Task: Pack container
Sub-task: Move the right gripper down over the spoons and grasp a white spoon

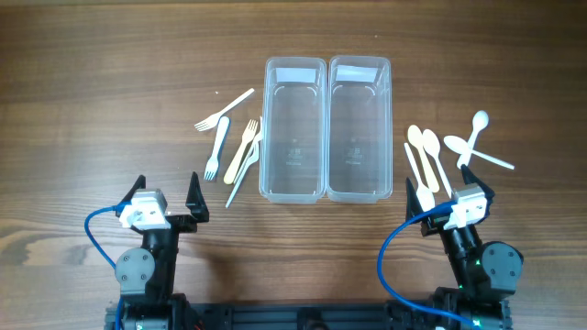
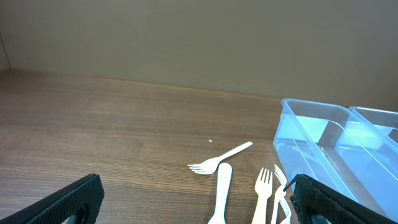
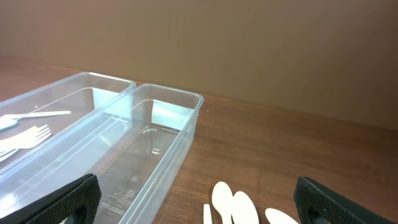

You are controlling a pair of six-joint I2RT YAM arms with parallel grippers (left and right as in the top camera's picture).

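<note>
Overhead: both jaws stand wide and empty. Ahead-right of the left jaws lie forks [image 1: 220,142], just ahead of the right jaws spoons [image 1: 429,145], long axes running roughly away; empty containers [image 1: 293,137] stand between, farther out.

Two clear empty containers [image 1: 294,137] stand side by side, white forks [image 1: 218,145] scattered left, white spoons [image 1: 429,147] right.

My left arm [image 1: 145,264] and right arm [image 1: 479,263] are black, with round joint housings. Each wrist carries a white block [image 1: 147,210], and a blue cable [image 1: 89,229] loops from it. My fingers [image 2: 68,199] are black tapered wedges.
</note>
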